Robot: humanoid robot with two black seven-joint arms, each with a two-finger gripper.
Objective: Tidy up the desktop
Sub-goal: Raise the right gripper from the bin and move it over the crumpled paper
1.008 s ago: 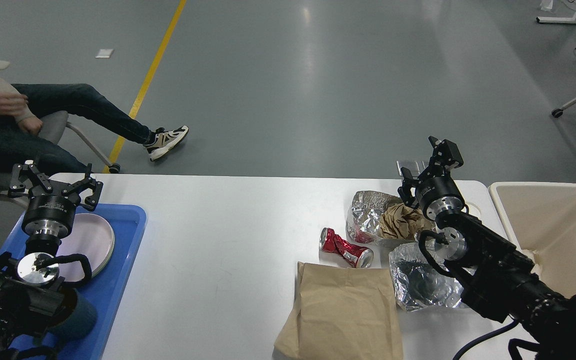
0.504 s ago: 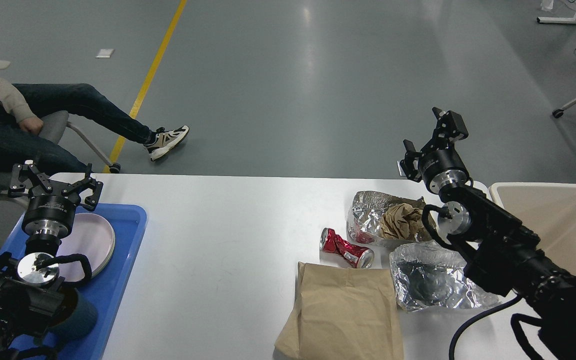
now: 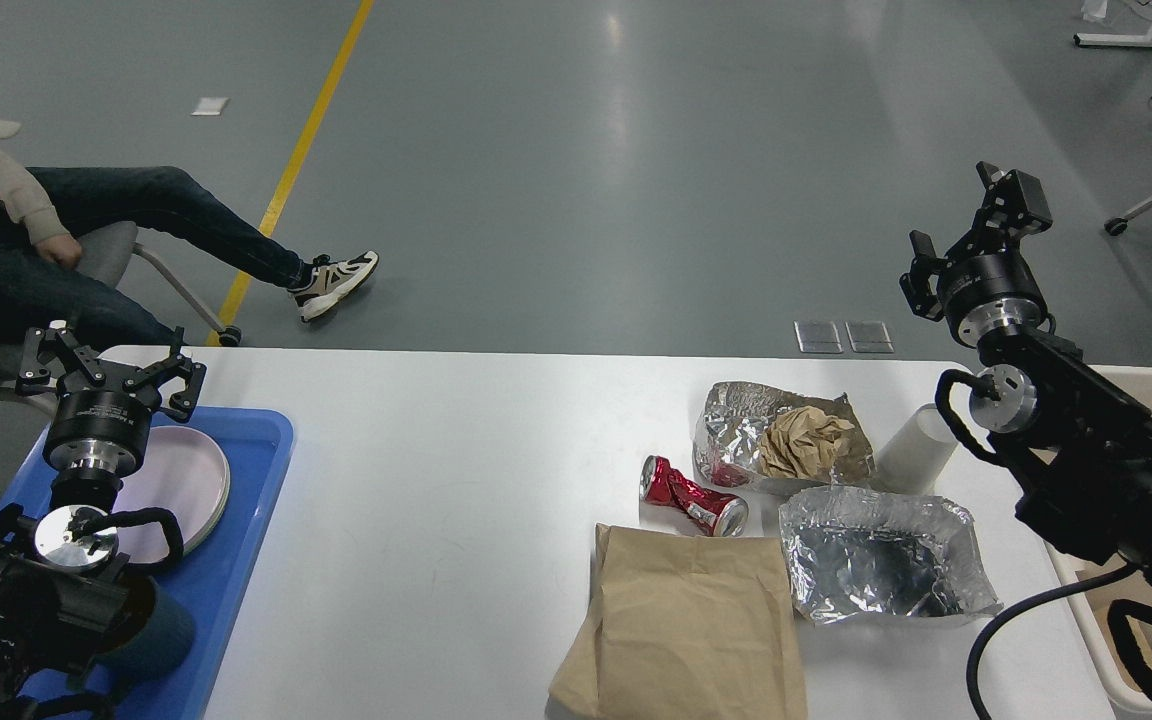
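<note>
white desktop [image 3: 456, 450] (rounded corners), long axis left to right

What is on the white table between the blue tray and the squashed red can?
Nothing. In the head view, the desktop is bare between the blue tray and the crushed red can.

White desktop [image 3: 456, 450], blue tray [image 3: 236, 560]. Red crushed can [image 3: 691, 495], tan paper bag [image 3: 686, 620], silver foil [image 3: 876, 565]

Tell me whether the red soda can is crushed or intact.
Crushed. The red soda can lies on its side on the desktop, its middle pinched and twisted.
</note>
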